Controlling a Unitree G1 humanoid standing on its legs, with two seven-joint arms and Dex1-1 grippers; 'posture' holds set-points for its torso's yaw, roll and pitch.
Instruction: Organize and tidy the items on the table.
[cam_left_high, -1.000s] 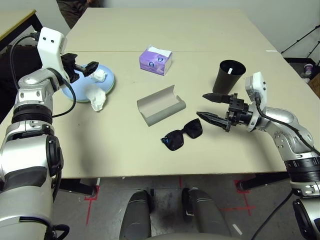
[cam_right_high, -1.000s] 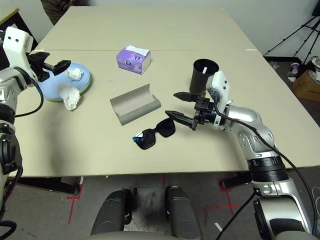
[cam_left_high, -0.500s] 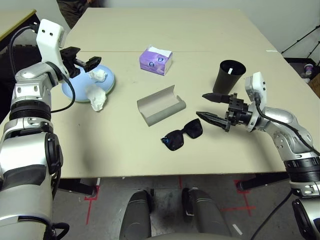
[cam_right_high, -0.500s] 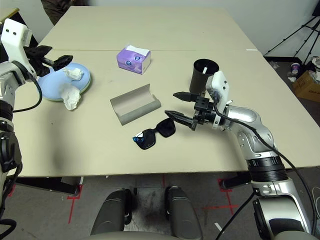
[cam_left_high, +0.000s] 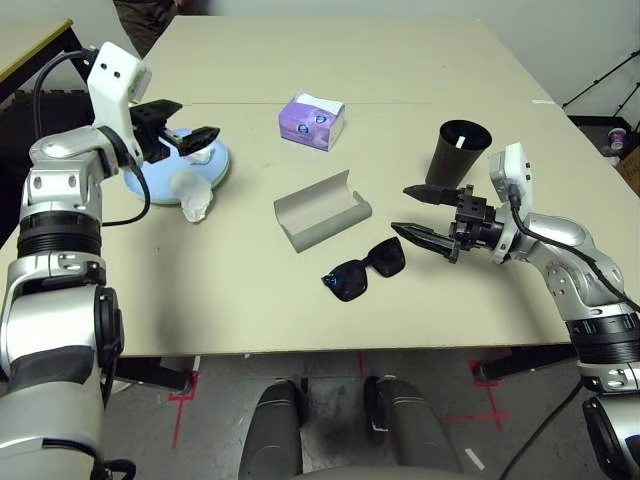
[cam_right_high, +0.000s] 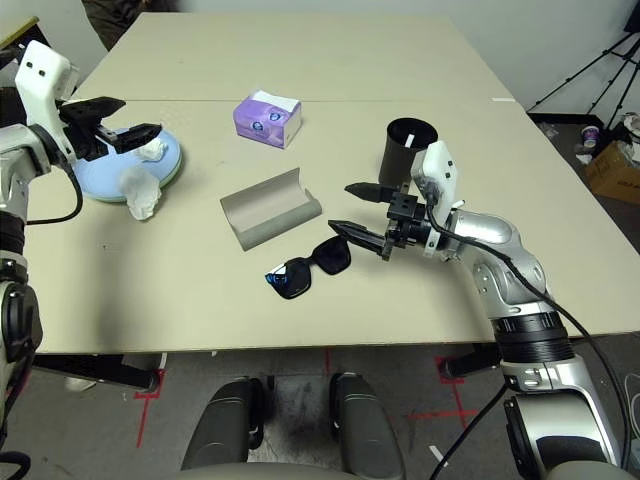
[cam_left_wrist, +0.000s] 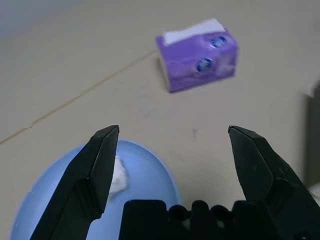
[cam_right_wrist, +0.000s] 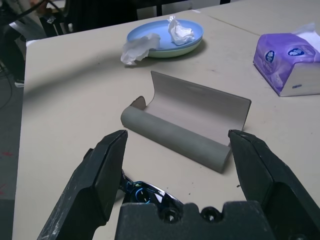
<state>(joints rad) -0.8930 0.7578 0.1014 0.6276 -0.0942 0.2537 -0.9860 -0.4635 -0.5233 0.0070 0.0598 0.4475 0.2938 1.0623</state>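
On the table (cam_left_high: 200, 290) a light blue plate (cam_left_high: 160, 180) rests on a pale green one at the left. One white tissue wad (cam_left_high: 200, 154) lies on it and another (cam_left_high: 194, 196) droops over its near rim. My left gripper (cam_left_high: 198, 118) hovers open above the plate, empty. An open grey glasses case (cam_left_high: 322, 210) lies mid-table, with black sunglasses (cam_left_high: 365, 270) just in front of it. To their right my right gripper (cam_left_high: 402, 210) stands open and empty, pointing at the case (cam_right_wrist: 185, 125). Behind it stands the black cup (cam_left_high: 463, 152) with something white inside.
A purple tissue box (cam_left_high: 312, 120) stands behind the case. The far half of the table is bare. A yellow-edged table (cam_left_high: 30, 50) stands at the far left, and tripod legs (cam_left_high: 610, 80) stand on the floor to the right.
My left gripper has swung inward and now hovers over the plate, staying open. The right arm has not moved.
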